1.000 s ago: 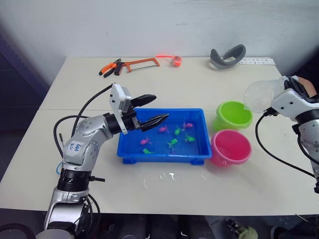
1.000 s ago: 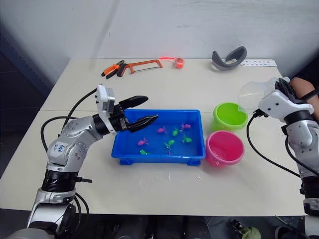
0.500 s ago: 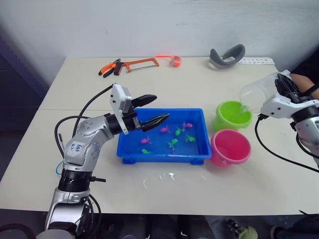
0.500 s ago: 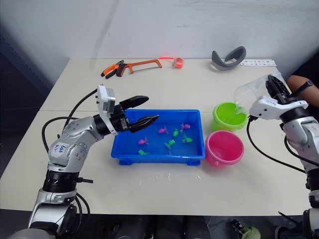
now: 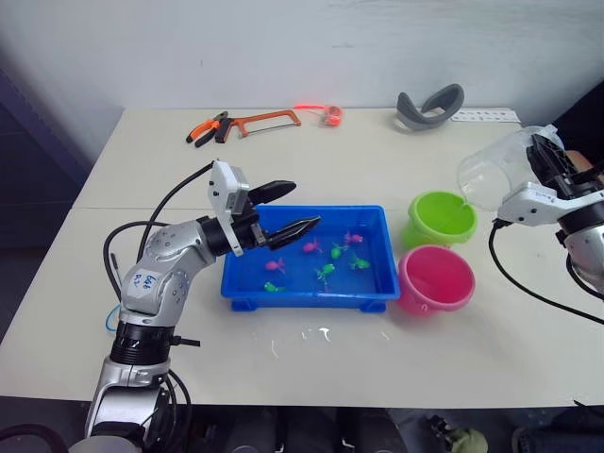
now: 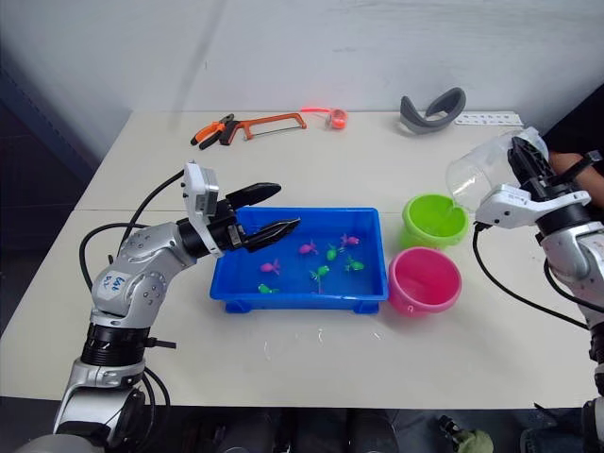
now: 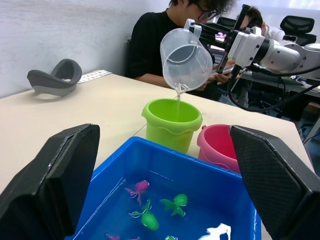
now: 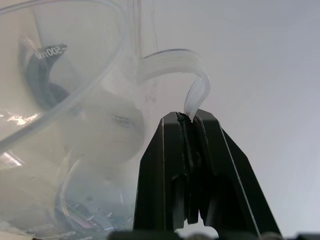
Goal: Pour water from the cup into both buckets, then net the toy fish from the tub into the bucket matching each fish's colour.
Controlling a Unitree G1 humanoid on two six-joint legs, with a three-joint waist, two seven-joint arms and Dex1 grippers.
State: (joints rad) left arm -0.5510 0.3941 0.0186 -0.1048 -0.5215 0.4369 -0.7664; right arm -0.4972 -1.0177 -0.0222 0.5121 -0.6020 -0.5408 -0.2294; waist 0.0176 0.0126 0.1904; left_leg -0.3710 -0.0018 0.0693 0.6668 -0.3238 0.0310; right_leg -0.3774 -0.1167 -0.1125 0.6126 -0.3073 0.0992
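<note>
Left eye view: two buckets (image 5: 437,245), seven toy fish (image 5: 326,260).

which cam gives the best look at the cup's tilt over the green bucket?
Left wrist view: the cup shows side-on, spout dripping above the green bucket. The eye views show it small at the table's right edge; the right wrist view shows its handle pinched in the right gripper.
</note>
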